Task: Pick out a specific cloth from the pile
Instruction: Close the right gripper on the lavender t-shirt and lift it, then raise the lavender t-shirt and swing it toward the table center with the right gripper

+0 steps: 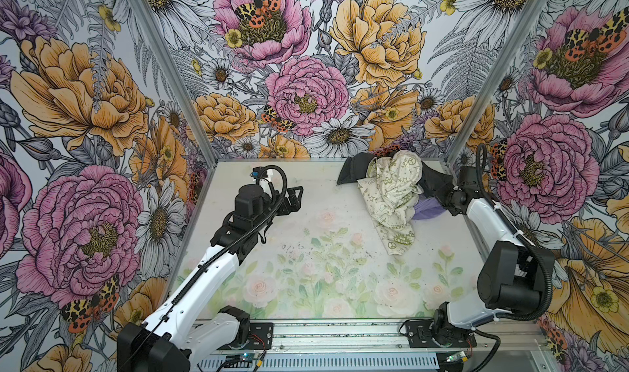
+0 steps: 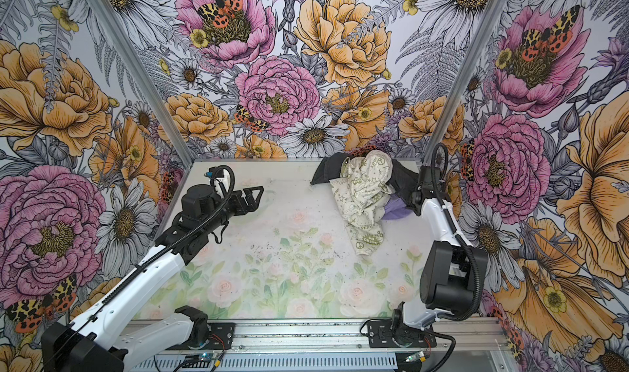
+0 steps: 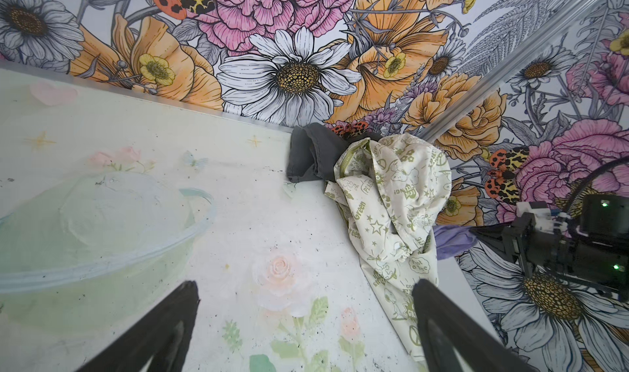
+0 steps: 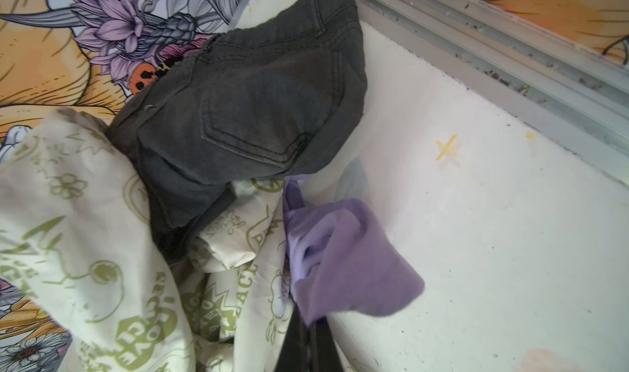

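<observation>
Covering the cloth lie cream garment, black jeans.

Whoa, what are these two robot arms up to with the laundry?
The right gripper is shut on an edge of the soft lavender-purple cloth, which pokes out of the pile from under a cream cloth with green print and a black cloth. The left gripper hovers open and empty, apart from the pile.

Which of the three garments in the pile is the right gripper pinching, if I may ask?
The lavender cloth: the right gripper is shut on it; the cream printed cloth and black cloth lie free.
</observation>
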Available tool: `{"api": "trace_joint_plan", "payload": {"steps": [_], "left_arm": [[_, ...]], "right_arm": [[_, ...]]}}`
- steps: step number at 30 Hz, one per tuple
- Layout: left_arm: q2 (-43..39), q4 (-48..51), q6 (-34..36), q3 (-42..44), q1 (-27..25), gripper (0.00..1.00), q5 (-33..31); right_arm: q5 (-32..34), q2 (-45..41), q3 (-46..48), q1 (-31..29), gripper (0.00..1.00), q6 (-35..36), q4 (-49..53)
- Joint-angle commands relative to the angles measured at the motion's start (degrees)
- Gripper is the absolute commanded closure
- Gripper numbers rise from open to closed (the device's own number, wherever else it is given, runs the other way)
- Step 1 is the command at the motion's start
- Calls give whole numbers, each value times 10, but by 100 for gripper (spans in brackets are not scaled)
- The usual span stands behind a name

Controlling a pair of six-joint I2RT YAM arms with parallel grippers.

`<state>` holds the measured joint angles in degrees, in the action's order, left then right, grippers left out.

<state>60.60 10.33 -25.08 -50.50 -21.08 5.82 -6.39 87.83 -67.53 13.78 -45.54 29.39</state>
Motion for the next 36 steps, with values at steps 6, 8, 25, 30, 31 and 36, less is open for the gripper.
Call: {"api": "trace_joint_plan", "payload": {"steps": [6, 8, 25, 30, 31, 36], "left_arm": [[27, -41, 22, -21, -3, 1, 37], [32, -45, 22, -26, -6, 1, 38], [72, -66, 29, -62, -37, 2, 40], [74, -70, 28, -65, -49, 2, 37], [76, -70, 28, -67, -51, 2, 36], [79, -70, 28, -73, -61, 2, 31]], "right_arm": [[-20, -37, -72, -13, 100, 38, -9], [-20, -40, -87, -17, 100, 52, -10], [-37, -50, -214, -66, 100, 142, -9], [-34, -56, -248, -75, 100, 163, -9], [-33, -56, -254, -77, 100, 167, -9], [-32, -60, -278, -79, 100, 177, -9]]}}
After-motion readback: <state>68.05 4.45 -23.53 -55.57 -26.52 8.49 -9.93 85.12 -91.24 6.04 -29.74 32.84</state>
